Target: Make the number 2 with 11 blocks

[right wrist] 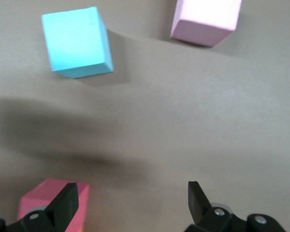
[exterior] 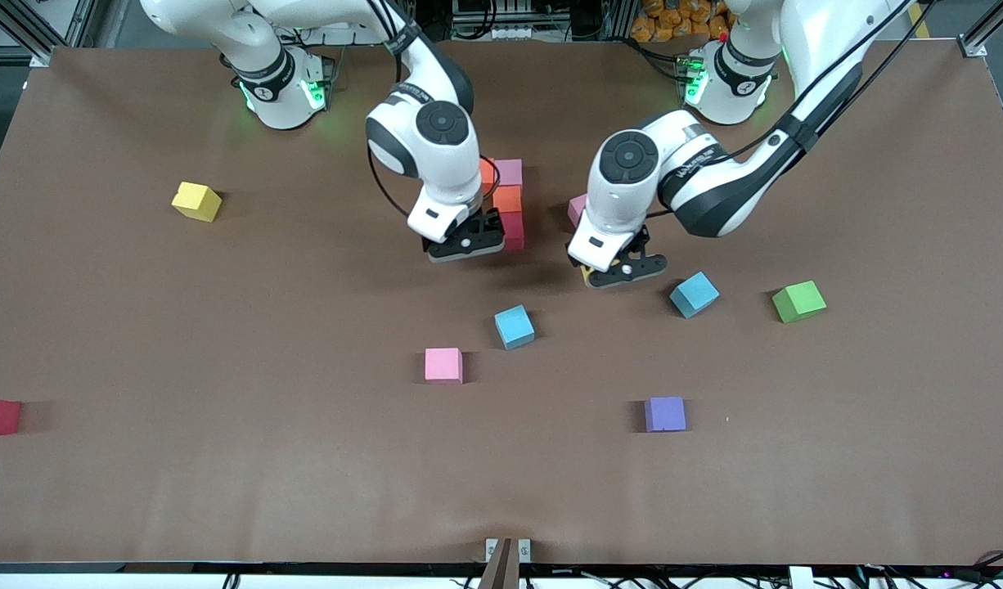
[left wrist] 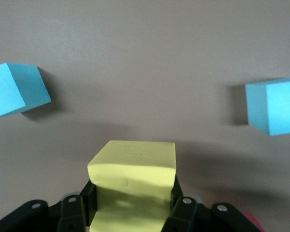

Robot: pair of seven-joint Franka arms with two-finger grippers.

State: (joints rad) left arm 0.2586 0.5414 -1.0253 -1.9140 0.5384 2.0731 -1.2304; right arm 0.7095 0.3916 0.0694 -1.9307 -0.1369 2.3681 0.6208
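The yellow block, clamped in the left tool above the bench near the stacked blocks, should be lowered flush against that column, squared before release, while the right tool moves away, spread wide and empty.

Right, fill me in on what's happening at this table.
The left end effector is shut on a yellow cube, up over the table between two blue cubes. The right end effector hangs open beside a started column of pink, orange and red cubes. Other cubes lie scattered.
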